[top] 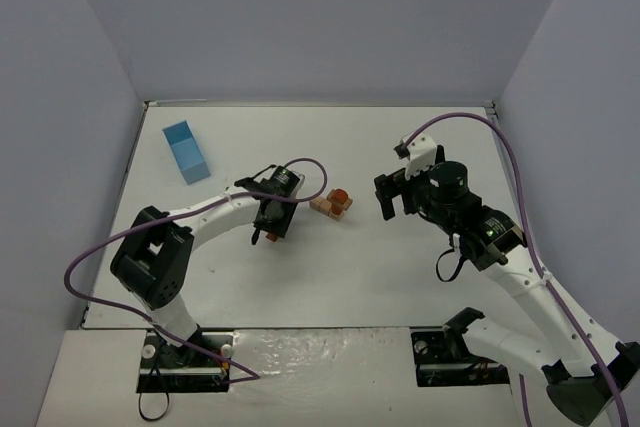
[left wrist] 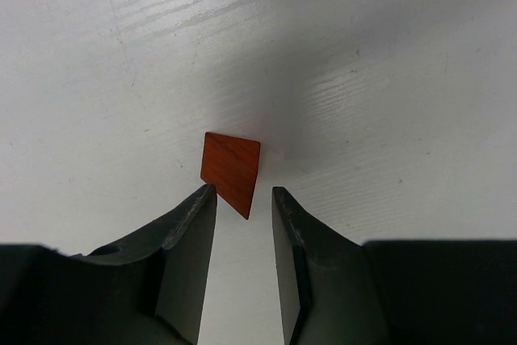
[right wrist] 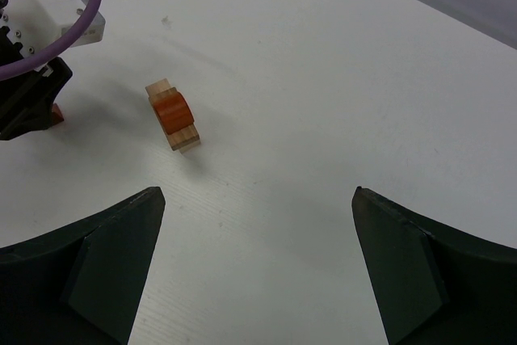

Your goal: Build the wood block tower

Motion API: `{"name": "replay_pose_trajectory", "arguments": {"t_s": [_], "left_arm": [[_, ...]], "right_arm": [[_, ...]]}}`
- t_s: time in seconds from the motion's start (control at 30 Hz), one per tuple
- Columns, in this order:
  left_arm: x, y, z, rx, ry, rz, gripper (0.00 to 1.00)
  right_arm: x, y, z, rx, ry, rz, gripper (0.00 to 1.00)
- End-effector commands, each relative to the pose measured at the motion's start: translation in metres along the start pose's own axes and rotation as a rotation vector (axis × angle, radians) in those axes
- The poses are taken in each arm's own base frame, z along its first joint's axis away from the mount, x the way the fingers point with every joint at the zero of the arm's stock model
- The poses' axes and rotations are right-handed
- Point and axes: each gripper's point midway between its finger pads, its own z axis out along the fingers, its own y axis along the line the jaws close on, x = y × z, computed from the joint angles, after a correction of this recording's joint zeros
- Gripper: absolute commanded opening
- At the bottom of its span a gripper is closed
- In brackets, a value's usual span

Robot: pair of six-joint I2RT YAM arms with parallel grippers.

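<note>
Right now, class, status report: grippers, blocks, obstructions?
Left gripper barely open, straddling small reddish-brown wooden block. Right gripper wide open, empty. Tan-and-red block stack between grippers. Nothing blocking.

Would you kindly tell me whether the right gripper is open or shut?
Open: the right wrist view shows the right gripper with its fingers far apart and only bare table between them.

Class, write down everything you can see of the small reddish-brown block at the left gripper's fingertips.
The reddish-brown block is a small four-sided piece with sharp corners and fine wood grain. It appears to lie flat on the white table, its near corner between the parted fingertips of the left gripper. Whether either finger touches it cannot be told.
</note>
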Motion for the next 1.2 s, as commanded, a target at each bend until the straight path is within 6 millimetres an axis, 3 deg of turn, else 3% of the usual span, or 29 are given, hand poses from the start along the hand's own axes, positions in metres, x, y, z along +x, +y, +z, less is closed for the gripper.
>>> {"name": "replay_pose_trajectory", "arguments": {"t_s": [0.0,0.7,1.17], "left_arm": [[-0.034,-0.003,-0.023,0.023,-0.121,-0.036,0.26],[-0.024,-0.009,-0.008,0.005,-0.071,-0.008,0.24],[-0.019,-0.005,-0.005,-0.017,-0.057,-0.019,0.12]], "right_arm": [[-0.021,-0.001,0.001,0.000,-0.060,0.012,1.00],[-0.018,-0.001,0.004,-0.004,-0.051,0.018,1.00],[-0.018,-0.001,0.003,-0.006,-0.052,0.019,1.00]]}}
